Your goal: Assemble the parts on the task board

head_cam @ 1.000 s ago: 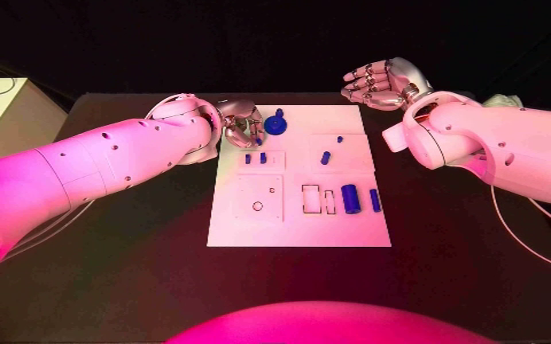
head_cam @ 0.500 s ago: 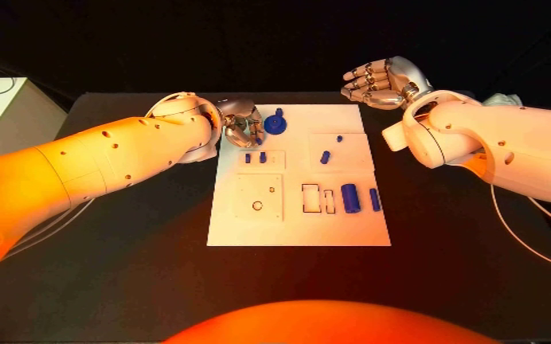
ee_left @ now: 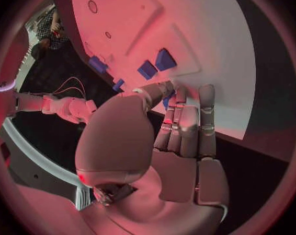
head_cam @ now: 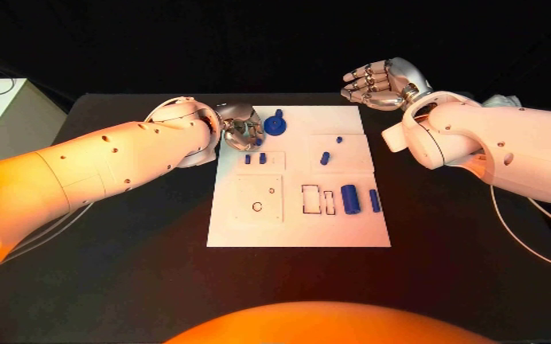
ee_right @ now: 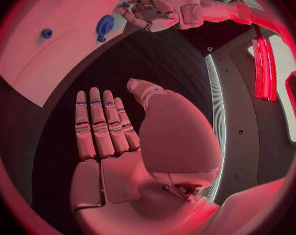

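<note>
Hovering my left hand at the far-left edge of the task board, fingers curled in a pinch with the thumb, tips down by the board surface; a small blue piece in it as far as I can tell. In the left wrist view the fingertips sit right at the board edge, next to a pair of small blue blocks. Can't tell whether they touch the board.

My right hand hangs off past the board's far-right corner, above the black table, fingers loosely curled, w/ nothing held; the right wrist view shows the palm flat and fingers straight side by side.

Parts: blue round knob stands just beside my left hand at the far edge. The two small blocks lie near-side of that. Two little pegs mid-board, right of centre. Bigger blue cylinder and slim bar lie at the right, beside empty rectangular slots. Square recess w/ small ring at left.

Handling, my guess: hard plastic, light, stiff, smooth, so prob. slippery in metal fingers, not fragile. Small ones want a thumb-and-finger pinch on the sides; cylinder may roll, so take it across its length. Knob: grip by its upper stem.

Board is flat, glossy, prob. slides if pushed sideways. Table around it dark, matte; room beyond is black.
</note>
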Robot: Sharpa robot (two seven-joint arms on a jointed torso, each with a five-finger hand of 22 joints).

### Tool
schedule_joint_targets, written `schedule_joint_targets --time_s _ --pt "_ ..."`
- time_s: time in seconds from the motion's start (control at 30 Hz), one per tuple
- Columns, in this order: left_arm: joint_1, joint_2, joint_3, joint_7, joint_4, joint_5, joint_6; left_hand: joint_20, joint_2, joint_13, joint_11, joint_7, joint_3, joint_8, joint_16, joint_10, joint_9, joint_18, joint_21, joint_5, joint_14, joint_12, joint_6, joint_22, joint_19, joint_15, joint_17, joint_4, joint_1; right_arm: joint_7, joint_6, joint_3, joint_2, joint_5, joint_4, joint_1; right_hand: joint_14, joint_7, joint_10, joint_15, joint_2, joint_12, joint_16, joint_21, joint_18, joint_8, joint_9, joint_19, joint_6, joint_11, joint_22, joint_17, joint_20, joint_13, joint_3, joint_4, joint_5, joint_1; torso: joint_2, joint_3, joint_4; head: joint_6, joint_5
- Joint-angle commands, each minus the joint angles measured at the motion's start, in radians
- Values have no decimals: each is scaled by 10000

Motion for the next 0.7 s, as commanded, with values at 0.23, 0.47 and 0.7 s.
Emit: schedule_joint_targets --time_s 0.23,0.47,0.7 --pt "-5 -62 5 116 8 95 -267 13 -142 7 54 14 -67 -82 -47 41 -27 149 -71 38 -57 -52 -107 -17 -63 9 -26 26 -31 62 87 4 -5 -34 -3 -4 3 367 73 19 26 -67 -57 -29 147 12 -16 -52 84 -16 -19 -39 -1 -16 8 -45 45 -40 4 -3 11 -5 -4" --pt "-7 -196 29 50 38 98 -310 9 -177 59 38 -9 -76 -287 -29 105 -104 151 -90 43 -64 -70 -385 -37 -48 0 -34 7 -12 -114 328 3 -19 -363 -56 -7 -16 372 44 27 0 -96 -63 -32 145 4 -23 -71 83 -5 -20 -67 5 -21 13 -79 37 -27 1 -12 1 13 -6" --pt "-5 -526 73 -16 136 97 -289 -3 -202 121 29 -143 -134 -576 -12 90 -233 150 -109 47 -76 -123 -834 -60 -29 -12 -59 -7 10 -597 1173 3 -64 -1978 -260 -8 1885 38 504 -615 -98 -90 882 749 159 85 -60 1894 516 -381 190 203 -691 -10 459 -706 -290 330 -14 -5 -3 70 -65"
